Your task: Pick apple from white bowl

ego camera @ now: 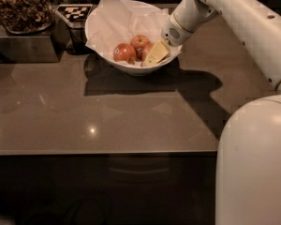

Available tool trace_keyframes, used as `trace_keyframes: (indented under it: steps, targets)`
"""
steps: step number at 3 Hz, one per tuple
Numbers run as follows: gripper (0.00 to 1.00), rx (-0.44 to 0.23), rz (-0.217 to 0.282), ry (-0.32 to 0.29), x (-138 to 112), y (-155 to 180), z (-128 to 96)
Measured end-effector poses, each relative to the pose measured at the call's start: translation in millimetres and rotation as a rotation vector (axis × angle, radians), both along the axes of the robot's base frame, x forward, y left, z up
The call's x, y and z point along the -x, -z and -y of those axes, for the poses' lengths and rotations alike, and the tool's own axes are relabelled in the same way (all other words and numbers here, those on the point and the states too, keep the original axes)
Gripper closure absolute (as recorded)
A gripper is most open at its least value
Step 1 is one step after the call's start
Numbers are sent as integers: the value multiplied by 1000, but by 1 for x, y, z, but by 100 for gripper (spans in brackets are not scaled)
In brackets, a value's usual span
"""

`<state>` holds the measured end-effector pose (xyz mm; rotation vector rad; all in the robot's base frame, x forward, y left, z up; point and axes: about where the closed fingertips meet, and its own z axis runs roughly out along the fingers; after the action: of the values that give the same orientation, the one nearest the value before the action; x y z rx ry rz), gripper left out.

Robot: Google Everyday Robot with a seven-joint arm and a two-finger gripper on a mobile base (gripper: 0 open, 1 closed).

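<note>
The scene is dim and warm-toned, lit from overhead. The brown desk (107,116) is glossy and shows small round glints of lamp glare near its front edge, with faint paler patches further back. The white bowl (131,69) and its paper (112,22) are the brightest areas, close to washed out. The pale yellow tool (154,56), inside the bowl at its right side, is well lit. The arm (243,22) throws a broad dark shadow across the desk; another spreads under the bowl. The tray of nuts (18,8) sits in gloom. Below the desk's edge everything is nearly black. Outlines look blocky.
</note>
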<state>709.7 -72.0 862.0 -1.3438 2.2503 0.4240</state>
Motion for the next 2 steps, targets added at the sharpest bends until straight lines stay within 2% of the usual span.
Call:
trace_keyframes:
  steps: [1, 2]
  targets:
    - [40, -17, 31, 31, -4, -3, -5]
    - [63, -30, 58, 64, -7, -6, -7]
